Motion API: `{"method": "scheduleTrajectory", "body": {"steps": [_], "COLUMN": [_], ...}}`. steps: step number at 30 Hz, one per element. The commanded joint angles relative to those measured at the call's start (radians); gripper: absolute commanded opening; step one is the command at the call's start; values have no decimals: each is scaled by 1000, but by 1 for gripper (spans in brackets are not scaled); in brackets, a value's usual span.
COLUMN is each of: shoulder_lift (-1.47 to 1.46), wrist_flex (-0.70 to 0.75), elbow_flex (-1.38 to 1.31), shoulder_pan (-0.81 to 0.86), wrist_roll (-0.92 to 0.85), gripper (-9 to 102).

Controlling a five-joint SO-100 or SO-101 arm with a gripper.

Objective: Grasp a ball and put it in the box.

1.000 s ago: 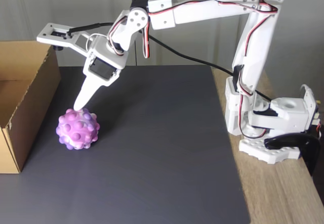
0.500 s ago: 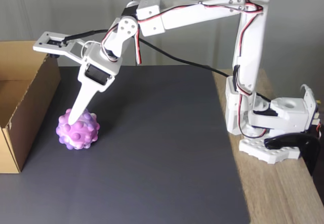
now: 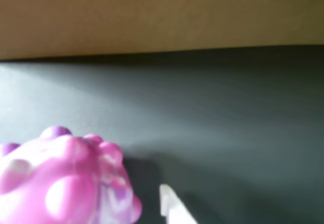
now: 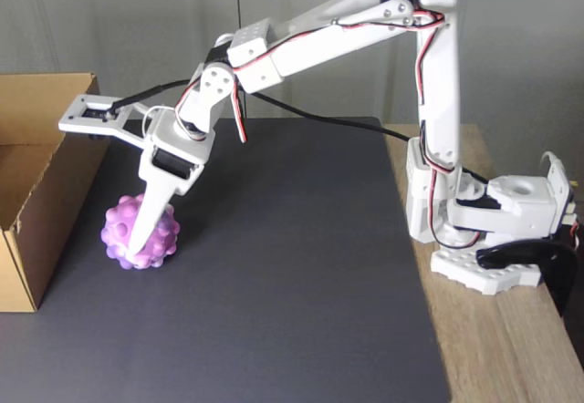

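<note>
From my remote seat, fixed view: the bumpy soft ball marbled pink, purple and white sits on the dark grey rectangular mat, just to the right of the plain brown corrugated cardboard box, not touching its near wall. The box is open-topped, at the left edge of the mat, and I see nothing inside the part that shows

The white two-finger gripper is down over the ball. One long white finger runs down across the front of the ball, tip near the mat at the ball's lower edge. The other finger is not visible to me here, so I cannot tell whether the jaws are spread or closed on the ball

The white jointed arm reaches over from its base, which is clamped on the light wooden tabletop well to the right of the ball, off the mat's right edge. A black cable trails along the arm

Wrist view: ball fills the lower left, blurred. A white fingertip pokes in just right of it, a dark gap between. Box wall spans the top, beyond a strip of mat
</note>
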Motion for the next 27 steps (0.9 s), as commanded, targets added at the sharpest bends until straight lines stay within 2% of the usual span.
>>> {"method": "scheduleTrajectory", "body": {"steps": [1, 17, 20, 23, 27], "shoulder_lift": [-5, -124, -135, -132, -132], "wrist_flex": [-25, -67, -69, -72, -77], "elbow_flex": [-44, -95, -109, -110, -110], "shoulder_pan": [-6, -11, -11, -18, -20], "wrist_roll": [3, 28, 28, 38, 32], "gripper": [61, 52, 45, 32, 27]}}
